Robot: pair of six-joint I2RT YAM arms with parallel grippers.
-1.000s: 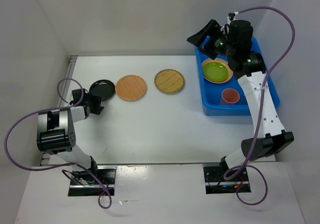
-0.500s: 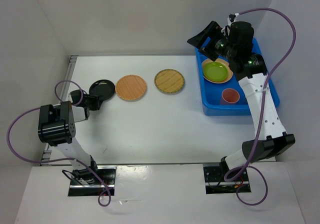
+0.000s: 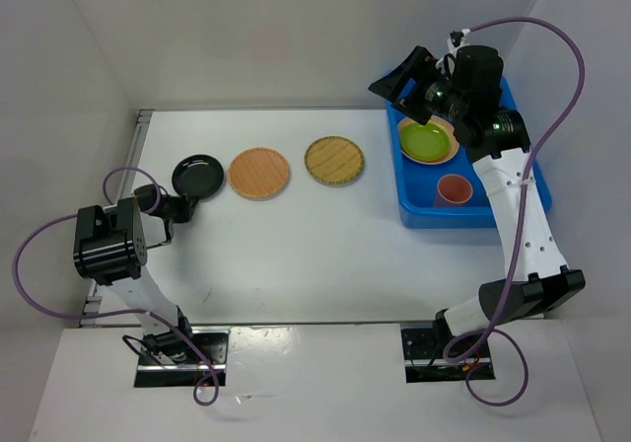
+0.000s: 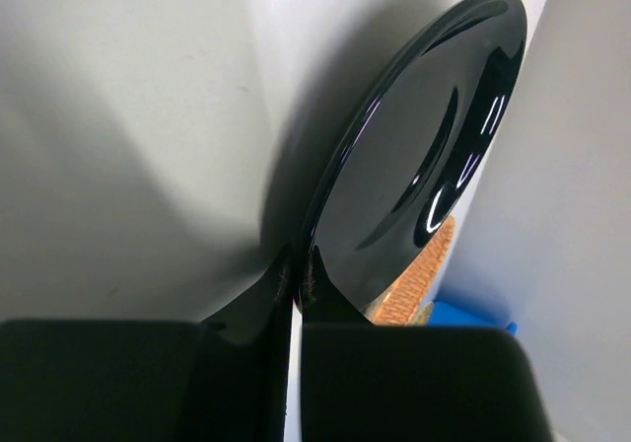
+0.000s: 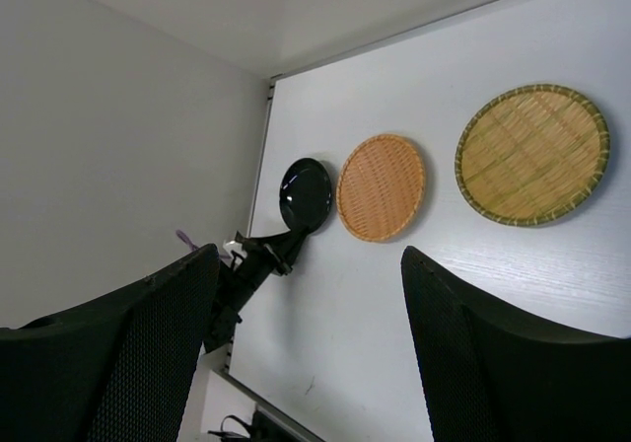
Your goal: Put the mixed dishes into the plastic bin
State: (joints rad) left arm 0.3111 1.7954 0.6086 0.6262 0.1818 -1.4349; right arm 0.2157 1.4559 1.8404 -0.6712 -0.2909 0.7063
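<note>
1. Left tool (image 3: 180,199) is clamped on the near rim of the black plate (image 3: 198,176), at the desk's (image 3: 296,255) left.
2. Right tool (image 3: 406,85) gapes empty above the bin (image 3: 424,215), far right.
3. Green plate (image 3: 426,140) and cup (image 3: 454,189) lie inside.

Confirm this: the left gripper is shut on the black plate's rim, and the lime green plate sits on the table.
One thing is wrong. The left gripper is shut on the rim of the black plate, but the lime green plate sits in the blue bin, not on the table. The top external view shows it.
</note>
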